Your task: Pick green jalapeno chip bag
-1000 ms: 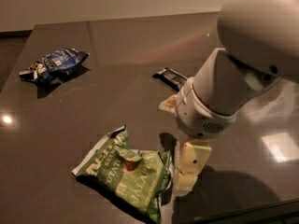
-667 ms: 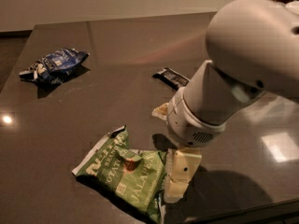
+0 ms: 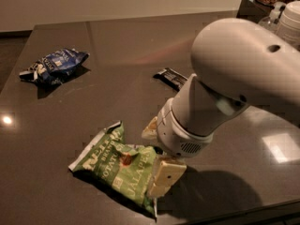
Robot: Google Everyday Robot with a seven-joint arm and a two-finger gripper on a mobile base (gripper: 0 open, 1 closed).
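Lower centre of frame, nearest the camera: green jalapeno chip bag lies flat and crumpled on the tabletop. Its long axis runs from the left, mid-height, down toward the bottom centre. The claw is at the bag's right end, low over the tabletop, so the bag extends leftward in the picture from the claw. One cream finger overlaps the bag's lower right edge and looks to touch it. A second cream piece, judged the other finger, shows just above the bag's upper right corner. The claw reads as spread wide and holds nothing, with the bag's right end between the two sides. Judgement: closing here would pinch across the bag's short side. Further back, right of centre: a black bar wrapper, apart from the claw. Upper left: a blue snack bag, well apart.
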